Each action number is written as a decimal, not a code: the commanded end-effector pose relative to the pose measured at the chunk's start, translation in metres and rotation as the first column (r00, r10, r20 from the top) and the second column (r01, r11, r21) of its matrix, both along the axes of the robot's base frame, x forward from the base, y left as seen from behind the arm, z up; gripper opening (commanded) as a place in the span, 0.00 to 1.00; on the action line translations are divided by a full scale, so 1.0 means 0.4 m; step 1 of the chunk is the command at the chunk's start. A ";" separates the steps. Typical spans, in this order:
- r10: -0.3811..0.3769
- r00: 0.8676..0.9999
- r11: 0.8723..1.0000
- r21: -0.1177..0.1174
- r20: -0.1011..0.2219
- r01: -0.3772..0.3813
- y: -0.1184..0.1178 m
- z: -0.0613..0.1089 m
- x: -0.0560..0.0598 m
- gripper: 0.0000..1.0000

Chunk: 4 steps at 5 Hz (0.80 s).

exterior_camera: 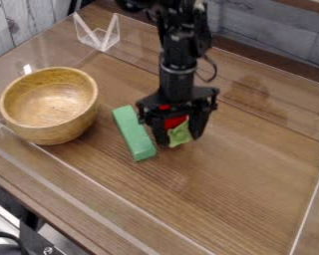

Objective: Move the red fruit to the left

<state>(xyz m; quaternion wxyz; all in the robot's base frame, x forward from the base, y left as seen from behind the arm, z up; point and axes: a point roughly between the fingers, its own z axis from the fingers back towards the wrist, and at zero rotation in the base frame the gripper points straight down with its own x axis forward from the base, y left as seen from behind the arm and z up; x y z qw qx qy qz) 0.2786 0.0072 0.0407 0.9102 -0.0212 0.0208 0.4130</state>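
Observation:
The red fruit (177,127) is a small bright-red toy with a light green leaf at its lower end. It sits between the fingers of my gripper (175,131), which is shut on it, low over the wooden table. The black arm comes down from the top of the view and hides the fruit's upper part. The fruit is just right of the green block (133,133), nearly touching it.
A wooden bowl (48,104) stands at the left. The green rectangular block lies between the bowl and my gripper. A clear plastic wall (96,33) rims the table, with a clear stand at the back left.

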 end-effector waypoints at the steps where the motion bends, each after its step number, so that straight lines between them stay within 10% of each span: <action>1: 0.070 0.993 0.997 -0.021 0.097 -0.068 0.014 0.115 0.061 0.00; 2: 0.140 0.984 0.990 -0.049 0.108 -0.135 0.019 0.172 0.096 0.00; 3: 0.139 0.984 0.990 -0.035 0.110 -0.136 0.023 0.134 0.095 0.00; 4: 0.140 0.985 0.990 -0.021 0.102 -0.139 0.029 0.098 0.089 1.00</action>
